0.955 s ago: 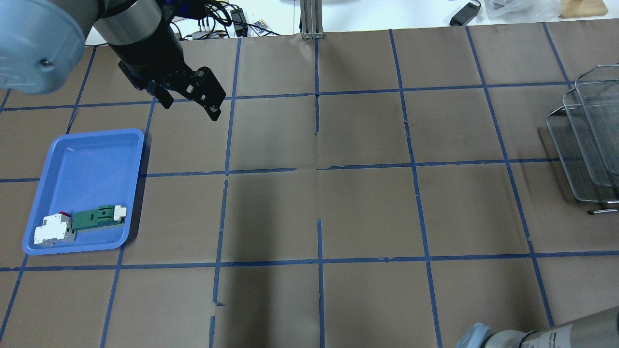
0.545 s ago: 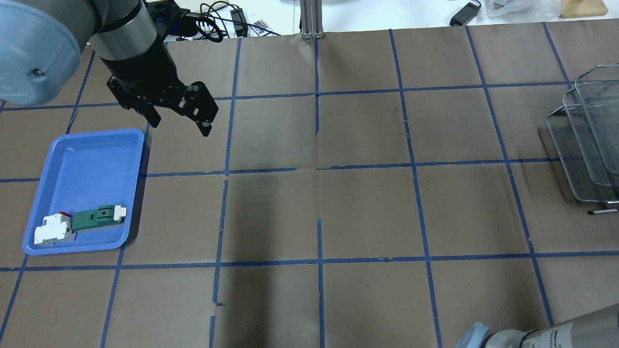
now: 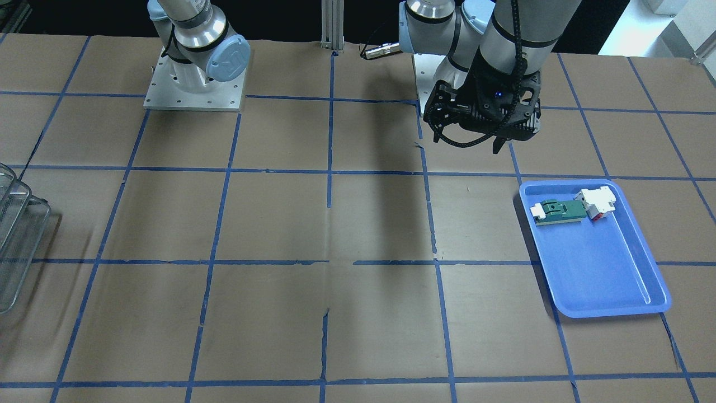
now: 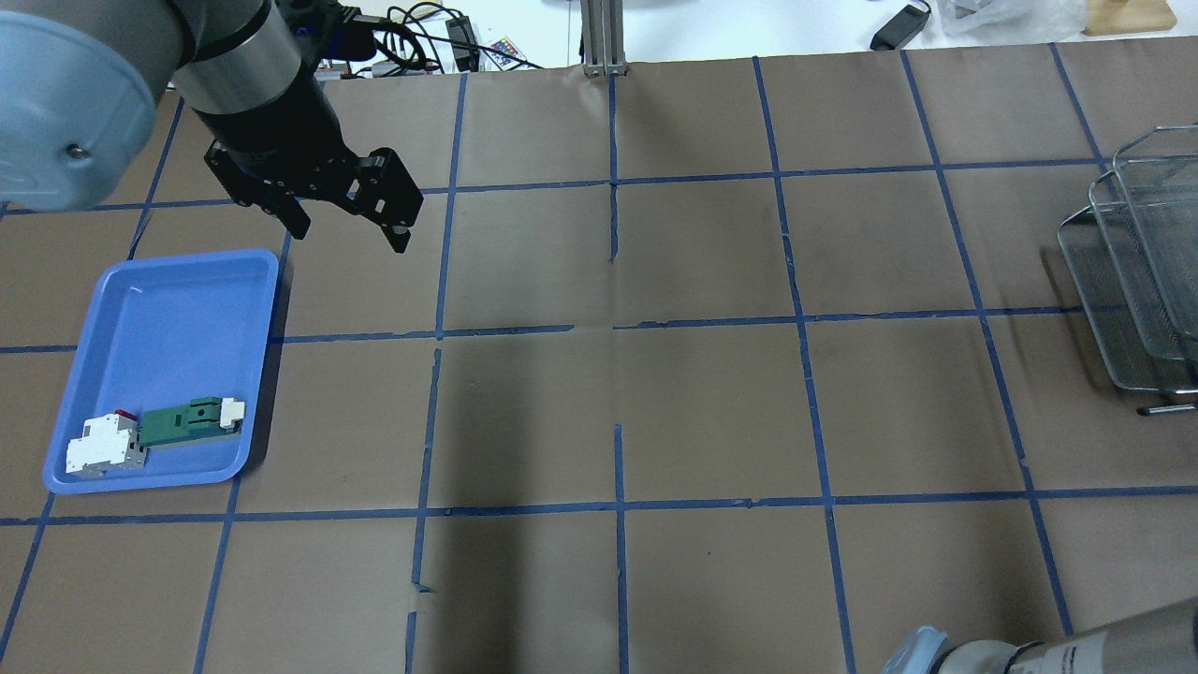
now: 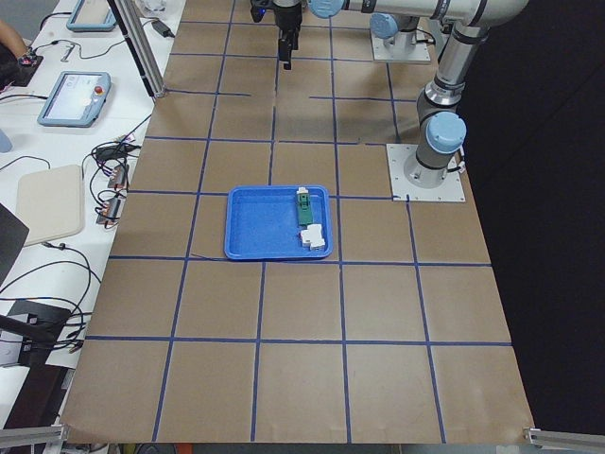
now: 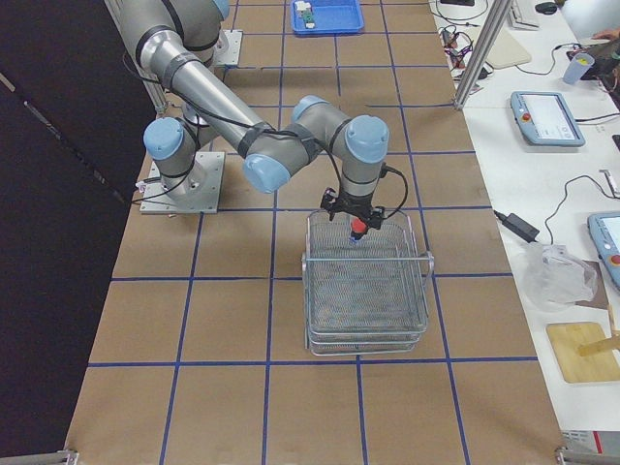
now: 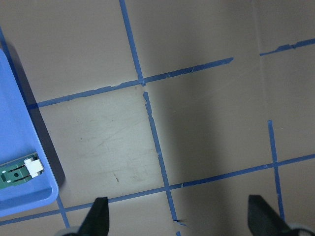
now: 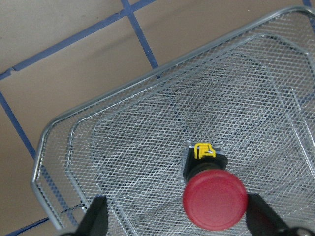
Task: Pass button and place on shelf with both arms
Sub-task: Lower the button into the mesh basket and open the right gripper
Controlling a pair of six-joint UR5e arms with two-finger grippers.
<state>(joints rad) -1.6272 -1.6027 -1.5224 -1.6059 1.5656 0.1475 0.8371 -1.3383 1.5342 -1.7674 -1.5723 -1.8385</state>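
The button (image 8: 214, 199) stands cap-up on the mesh of the shelf's (image 8: 123, 123) top tier, its red cap facing the right wrist camera. My right gripper (image 8: 179, 217) hangs just above it, open, its fingers wide apart on either side and not clamping it. The exterior right view shows the same gripper (image 6: 356, 223) over the shelf (image 6: 368, 300) with the button (image 6: 356, 231) below it. My left gripper (image 4: 350, 234) is open and empty, above the table past the far right corner of the blue tray; it also shows in the front-facing view (image 3: 469, 143).
The blue tray (image 4: 168, 309) holds a white-and-red block joined to a green piece (image 4: 154, 435) in its near corner. The shelf (image 4: 1142, 281) sits at the table's right edge. Brown paper with a blue tape grid covers the table.
My left gripper has shifted a little to the left and toward the robot, turning slightly. It stays open and empty.
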